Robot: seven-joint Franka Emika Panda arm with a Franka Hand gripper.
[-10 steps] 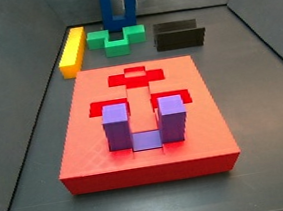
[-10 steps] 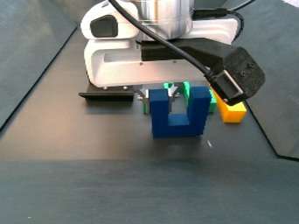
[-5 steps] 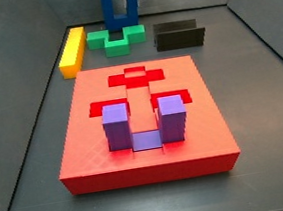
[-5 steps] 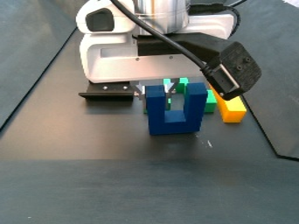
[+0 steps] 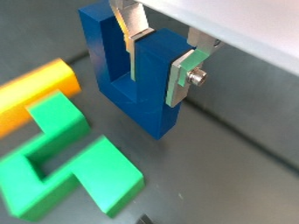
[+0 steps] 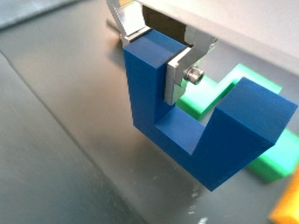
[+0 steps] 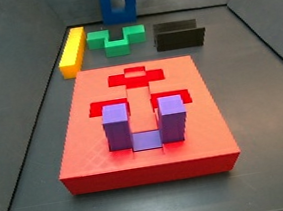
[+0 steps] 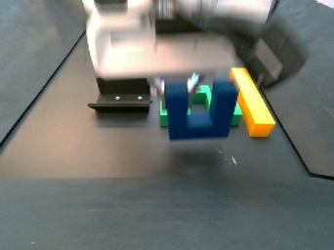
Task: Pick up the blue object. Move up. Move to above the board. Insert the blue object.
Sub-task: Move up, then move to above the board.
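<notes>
Right now the yellow bar (image 7: 72, 48) is lying at the far left of the surface (image 7: 29, 145), and just beside it the green block (image 7: 124, 39) is sitting on the floor near the back wall. Above that green block the tool (image 5: 160, 54) is clamping one upright prong of the blue object (image 5: 131, 74); in both wrist views the silver fingers (image 6: 184, 67) are pressing flat against either face of that prong, so the jaws are closed on it. The blue object is hanging clear of the floor in a side view (image 8: 200, 107), prongs pointing up and base down, with a gap showing under it, so the lift looks to be under way. Its long axis is standing roughly vertical, in line with the arm coming straight down from above. Further right the fixture (image 7: 179, 35) is standing on its own. The board (image 7: 144, 127) is lying well apart from the tool, toward the near side in that view, with a purple block (image 7: 144, 123) already seated in it and a red recess (image 7: 134, 77) open at its far end. My guess is the carry needs to travel toward the board once height is gained
</notes>
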